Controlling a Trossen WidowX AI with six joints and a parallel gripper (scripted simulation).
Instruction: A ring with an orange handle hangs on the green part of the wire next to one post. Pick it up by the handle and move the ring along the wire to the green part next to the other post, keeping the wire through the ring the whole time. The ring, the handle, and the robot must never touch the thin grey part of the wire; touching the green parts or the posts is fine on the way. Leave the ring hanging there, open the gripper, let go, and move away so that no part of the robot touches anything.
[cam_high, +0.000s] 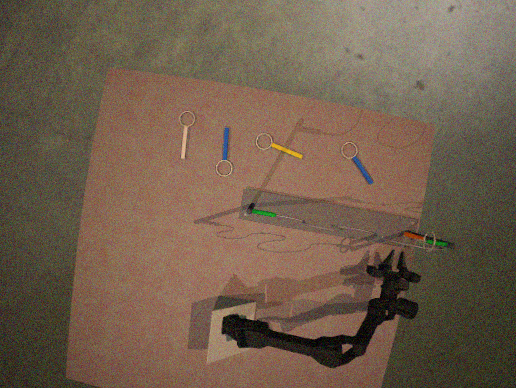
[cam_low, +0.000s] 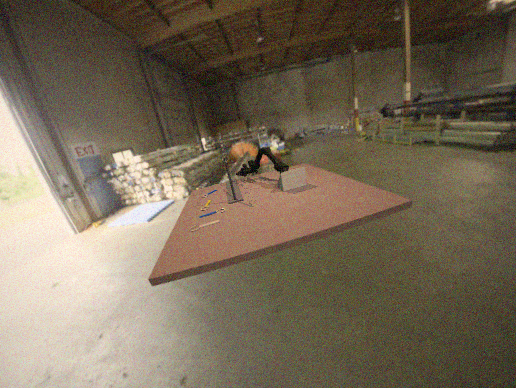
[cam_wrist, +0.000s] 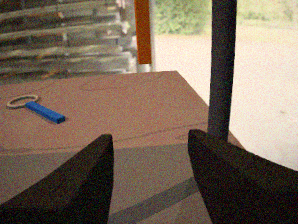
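The ring (cam_high: 430, 233) with its orange handle (cam_high: 414, 235) (cam_wrist: 143, 35) hangs around the right green part (cam_high: 441, 244) of the wire, near the right post (cam_high: 451, 245) (cam_wrist: 222, 70). The handle shows at the top of the wrist view; the ring is out of that frame. The other green part (cam_high: 264, 213) is beside the left post (cam_high: 251, 207). The thin grey wire (cam_high: 290, 218) runs between the green parts. My gripper (cam_high: 396, 253) (cam_wrist: 150, 141) is partly open and empty, on the robot's side of the wire, short of the handle. The exterior view shows the wire too small to tell.
Loose rings with a pale handle (cam_high: 184, 142), blue handles (cam_high: 226, 144) (cam_high: 362, 170) (cam_wrist: 46, 112) and a yellow handle (cam_high: 287, 151) lie on the table (cam_high: 135, 200) (cam_low: 280, 225) beyond the wire. A long grey base plate (cam_high: 300, 207) lies under the wire. Shadows cross the table.
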